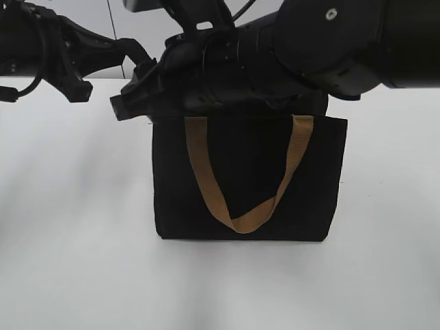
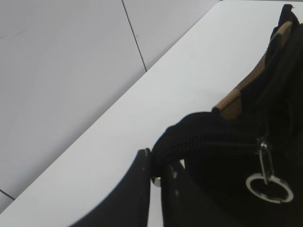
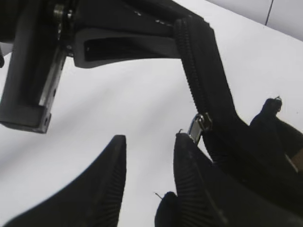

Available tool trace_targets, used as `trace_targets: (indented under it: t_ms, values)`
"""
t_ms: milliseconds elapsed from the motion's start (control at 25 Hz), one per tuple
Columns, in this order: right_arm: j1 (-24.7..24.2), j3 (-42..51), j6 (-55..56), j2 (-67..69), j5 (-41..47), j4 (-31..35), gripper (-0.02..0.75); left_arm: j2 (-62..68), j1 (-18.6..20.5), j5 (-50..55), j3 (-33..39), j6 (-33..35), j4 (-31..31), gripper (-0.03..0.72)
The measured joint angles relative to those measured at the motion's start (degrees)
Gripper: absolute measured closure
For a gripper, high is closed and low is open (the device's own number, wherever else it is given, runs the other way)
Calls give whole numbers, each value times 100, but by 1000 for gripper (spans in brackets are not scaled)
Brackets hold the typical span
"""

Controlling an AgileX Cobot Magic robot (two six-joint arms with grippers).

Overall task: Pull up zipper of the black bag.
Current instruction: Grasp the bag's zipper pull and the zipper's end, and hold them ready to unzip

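Zipping barely started, we are judging. We are pinching the black bag's top corner with the left gripper, its fingers clenched on the fabric. Our right gripper is hanging spread beside the zipper, gripping nothing. Bag is standing upright mid-table, tan handle drooping in front.

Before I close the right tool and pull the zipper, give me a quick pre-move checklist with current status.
1. Left tool clamped on the end of the rectangular black fabric bag's top edge: ok.
2. Right tool open: ok.
3. Small silver metal zipper pull between the right tool's fingers: not ok, it sits beside the outer face of one finger.
4. Pull's ring hanging free: ok.
5. Tan webbing handle away from the zip line: ok.
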Motion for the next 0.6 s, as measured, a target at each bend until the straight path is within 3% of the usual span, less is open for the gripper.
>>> trace_targets:
  t_ms: [600]
  values:
    - [-71,-6,547,20,-27,5,478,-5,0,-331,0,-6,-301,669]
